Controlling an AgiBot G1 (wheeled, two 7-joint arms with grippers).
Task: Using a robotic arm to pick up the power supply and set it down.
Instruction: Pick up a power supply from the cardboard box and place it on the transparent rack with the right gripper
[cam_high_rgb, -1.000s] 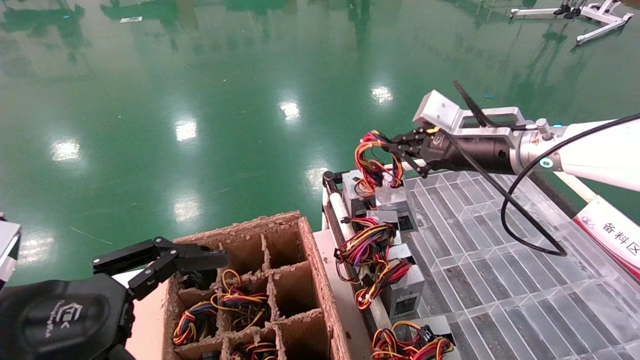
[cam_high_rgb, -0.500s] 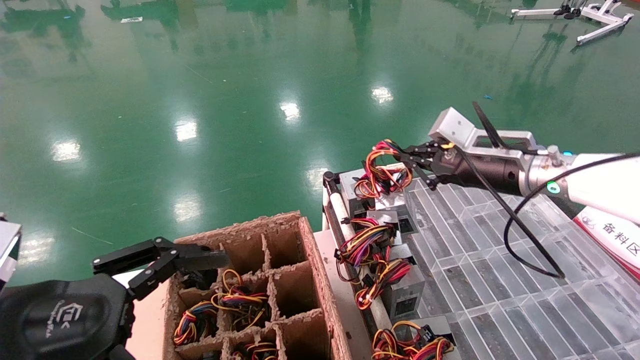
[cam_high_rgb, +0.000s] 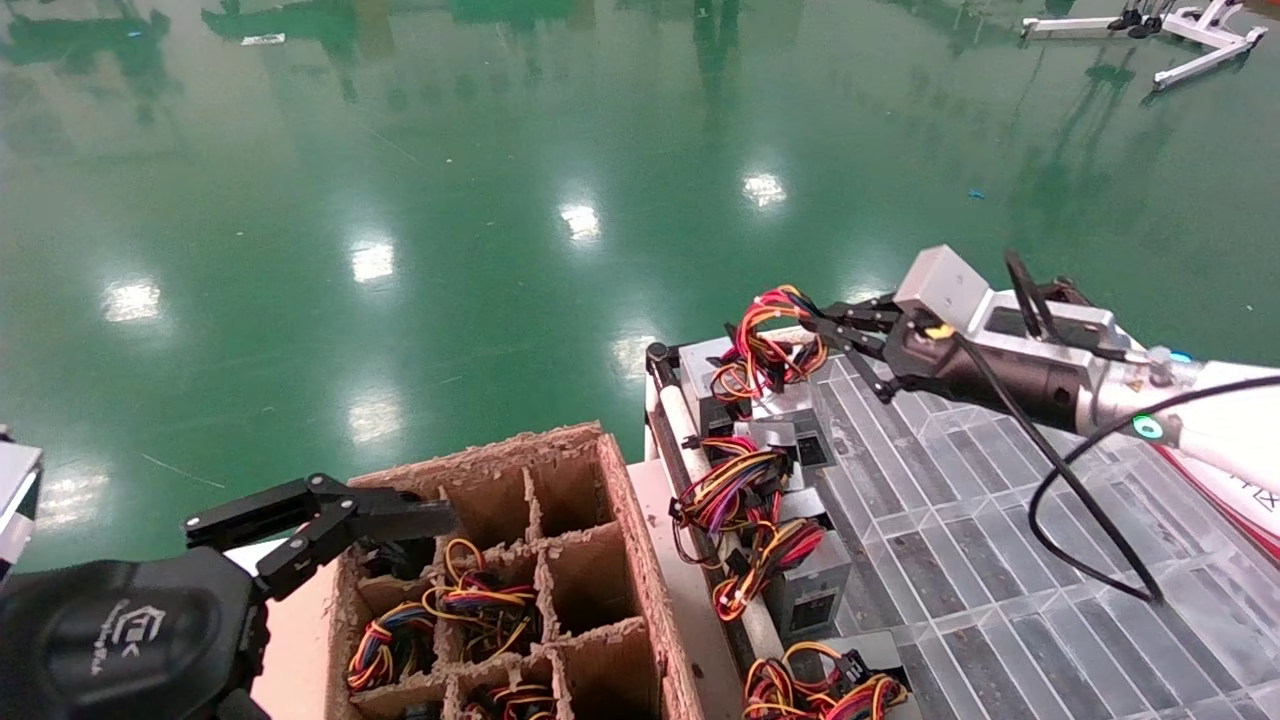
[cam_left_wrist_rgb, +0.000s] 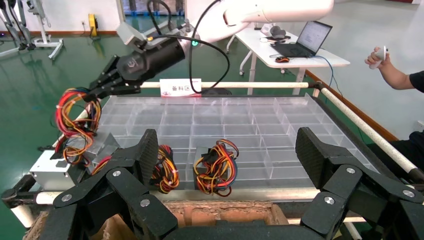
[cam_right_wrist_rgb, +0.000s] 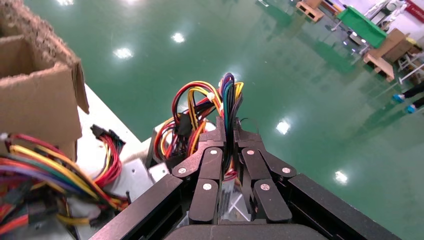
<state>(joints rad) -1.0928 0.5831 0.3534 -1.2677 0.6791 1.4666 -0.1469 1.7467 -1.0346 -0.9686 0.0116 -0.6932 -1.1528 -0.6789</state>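
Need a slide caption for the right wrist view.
Right end effector pinching the power supply's wire bundle, above the green floor.

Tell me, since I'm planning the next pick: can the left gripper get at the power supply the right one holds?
Probably not: the left gripper hangs open over the cardboard box, and the right gripper is shut on the power supply's wire bundle.

Right gripper (cam_high_rgb: 822, 330) lower; power supply (cam_high_rgb: 775, 400) down on tray (cam_high_rgb: 1000, 560)
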